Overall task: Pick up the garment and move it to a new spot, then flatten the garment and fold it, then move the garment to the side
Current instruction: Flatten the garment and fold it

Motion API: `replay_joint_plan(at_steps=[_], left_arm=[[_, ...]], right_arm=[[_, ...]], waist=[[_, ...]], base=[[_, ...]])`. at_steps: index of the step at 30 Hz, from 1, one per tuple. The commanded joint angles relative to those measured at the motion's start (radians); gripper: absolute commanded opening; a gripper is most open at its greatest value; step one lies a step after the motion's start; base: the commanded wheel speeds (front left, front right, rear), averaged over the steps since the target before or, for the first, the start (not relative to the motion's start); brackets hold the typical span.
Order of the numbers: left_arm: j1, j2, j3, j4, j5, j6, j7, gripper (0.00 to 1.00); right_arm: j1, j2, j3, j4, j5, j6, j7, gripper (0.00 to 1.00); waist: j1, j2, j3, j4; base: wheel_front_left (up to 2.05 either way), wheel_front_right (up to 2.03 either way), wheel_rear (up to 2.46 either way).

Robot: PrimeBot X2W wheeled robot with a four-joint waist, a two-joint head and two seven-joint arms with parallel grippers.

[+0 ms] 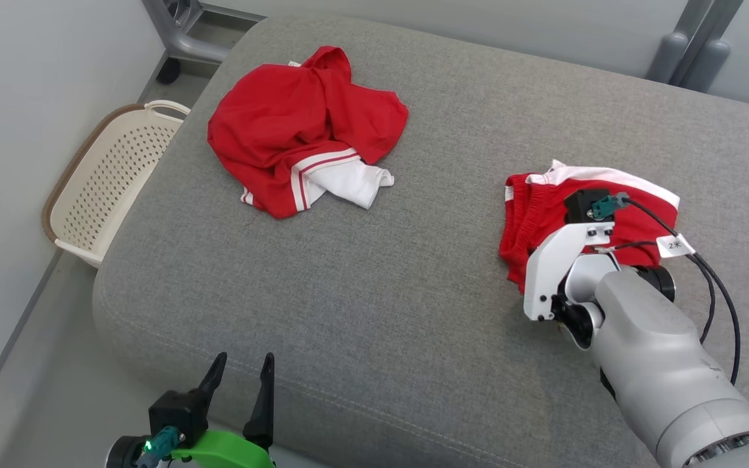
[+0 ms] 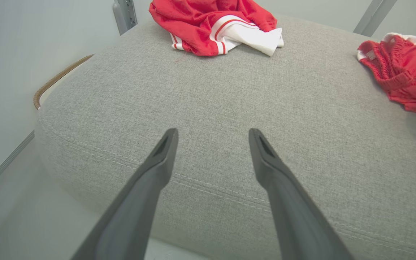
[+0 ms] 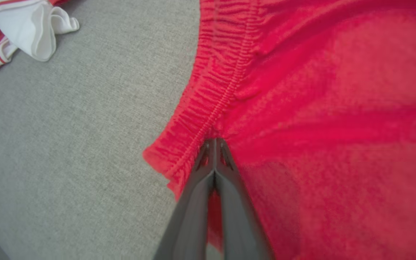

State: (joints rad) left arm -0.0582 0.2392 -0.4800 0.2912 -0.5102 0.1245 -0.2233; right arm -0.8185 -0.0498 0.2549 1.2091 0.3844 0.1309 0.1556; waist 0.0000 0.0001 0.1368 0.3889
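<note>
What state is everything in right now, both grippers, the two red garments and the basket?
left gripper: open, holding nothing, over the near edge of the grey cushion.
right gripper: shut on the elastic waistband of the red shorts.
red shorts: bunched up on the grey cushion, pinched at the waistband.
red jersey: crumpled in a heap, untouched.
basket: on the floor beside the grey cushion.

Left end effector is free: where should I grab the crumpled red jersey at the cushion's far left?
Probably the white flap poking out of the red jersey's near edge, approached from the near side with the open left end effector: it lies apart from the bunched folds. The right end effector is shut on the red shorts.
</note>
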Motion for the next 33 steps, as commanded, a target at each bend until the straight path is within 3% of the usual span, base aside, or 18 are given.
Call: replay_joint_plan(at_steps=[1,10,11,12,13,24,33], left_arm=[[-0.014,-0.001,0.002,0.002,-0.010,0.003,-0.007,1.00],[-0.014,0.006,0.007,0.005,-0.012,0.009,-0.014,1.00],[-0.013,0.007,0.008,0.005,-0.013,0.010,-0.015,1.00],[-0.011,0.009,0.009,0.004,-0.014,0.013,-0.015,1.00],[-0.007,0.011,0.010,0.003,-0.015,0.014,-0.015,1.00],[0.026,0.033,0.020,-0.021,-0.020,0.034,-0.010,1.00],[0.052,0.051,0.021,-0.050,-0.025,0.050,0.003,1.00]], right_arm=[[0.026,-0.001,0.026,-0.014,0.026,0.000,0.010,0.00],[0.024,-0.001,0.116,-0.034,0.105,0.000,0.018,0.00],[0.019,-0.001,0.121,-0.032,0.108,0.000,0.021,0.38],[0.011,-0.001,0.123,-0.027,0.108,0.000,0.019,0.91],[0.001,-0.001,0.122,-0.020,0.107,0.000,0.018,1.00],[-0.116,-0.006,0.059,0.050,0.059,0.000,0.035,1.00],[-0.161,-0.072,-0.048,0.078,0.014,0.000,0.073,1.00]], waist=[[0.0000,-0.0001,0.001,0.004],[0.0000,-0.0001,-0.009,-0.010],[0.0000,-0.0001,-0.013,-0.015],[0.0000,-0.0001,-0.016,-0.019],[0.0000,-0.0001,-0.021,-0.024],[0.0000,-0.0001,-0.066,-0.088],[0.0000,-0.0001,-0.087,-0.132]], base=[[0.00,0.00,0.00],[0.00,0.00,0.00],[0.00,0.00,0.00],[0.00,0.00,0.00],[0.00,0.00,0.00],[0.00,0.00,0.00],[0.00,0.00,0.00]])
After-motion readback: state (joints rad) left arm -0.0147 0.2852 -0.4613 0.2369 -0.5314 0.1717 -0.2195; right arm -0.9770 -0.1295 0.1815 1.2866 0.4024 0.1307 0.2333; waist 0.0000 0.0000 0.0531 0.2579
